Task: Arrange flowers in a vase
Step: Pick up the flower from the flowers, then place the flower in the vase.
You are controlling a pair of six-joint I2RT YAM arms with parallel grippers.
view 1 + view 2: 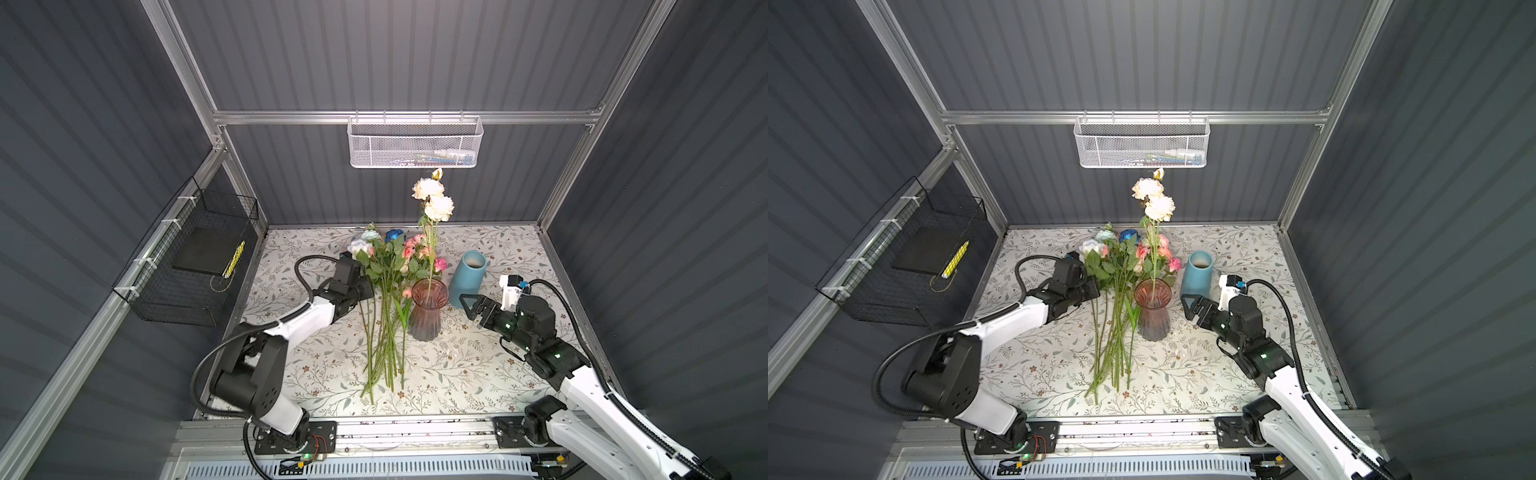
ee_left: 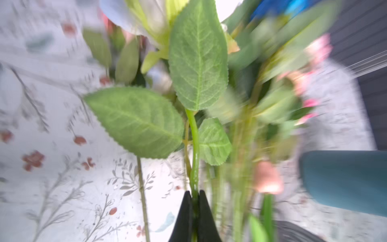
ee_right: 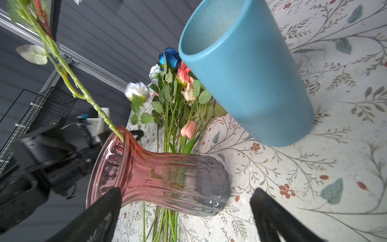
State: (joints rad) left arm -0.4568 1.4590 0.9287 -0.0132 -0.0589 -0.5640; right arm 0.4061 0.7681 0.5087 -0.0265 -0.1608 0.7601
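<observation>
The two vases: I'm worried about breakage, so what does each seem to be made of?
Pink vase: glass, apparently; glossy, ribbed and see-through, pink fading to clear at the base, with stems showing through. Blue vase: opaque, smooth and matte; probably ceramic, though plastic is possible.

The left arm [image 1: 299,320] rises from its base at the near left, folds sharply at the elbow and stretches its white forearm low and forward toward the middle. Its black wrist [image 1: 347,286] is bent downward from the forearm. In the left wrist view the left gripper [image 2: 195,196] has both fingers [image 2: 185,211] pressed together on a thin green flower stem [image 2: 193,146]. The right arm [image 1: 582,390] comes in from the near right, forearm sloping upward, and its wrist joint [image 1: 534,318] turns the tool inward toward the middle. The right gripper [image 3: 187,190] has its two black fingers spread wide, with nothing clamped between them.
</observation>
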